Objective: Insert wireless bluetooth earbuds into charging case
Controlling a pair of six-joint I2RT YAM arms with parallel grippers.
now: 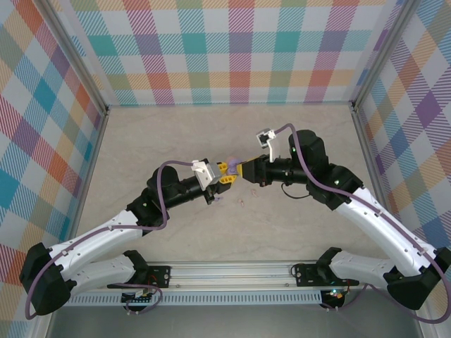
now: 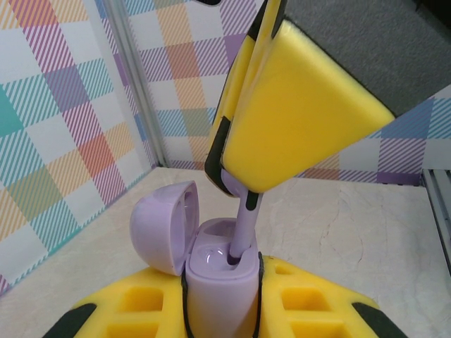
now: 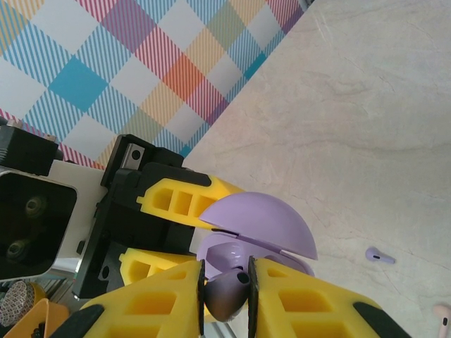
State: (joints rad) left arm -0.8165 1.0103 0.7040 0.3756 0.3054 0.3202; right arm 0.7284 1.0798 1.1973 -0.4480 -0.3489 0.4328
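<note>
Above the bench (image 1: 176, 134), both bent arms meet at the open charging case (image 2: 211, 274). The left claw (image 1: 224, 176) clamps it upright; the right claw (image 3: 225, 292), tilted down over the case, pinches a purple earbud (image 2: 243, 229), stem in a socket.

Tabletop is a pale beige, marble-veined slab (image 1: 162, 141), matte, faint grey veining. Enclosed on three sides by plaid wall panels (image 1: 232, 49) in teal, purple, orange, yellow and white, with hatched squares. Silver aluminium frame post (image 2: 137, 91) runs up the wall corner, touching the tabletop at its foot. Silver slotted aluminium rail (image 1: 232, 282) lies along the near table edge.
</note>
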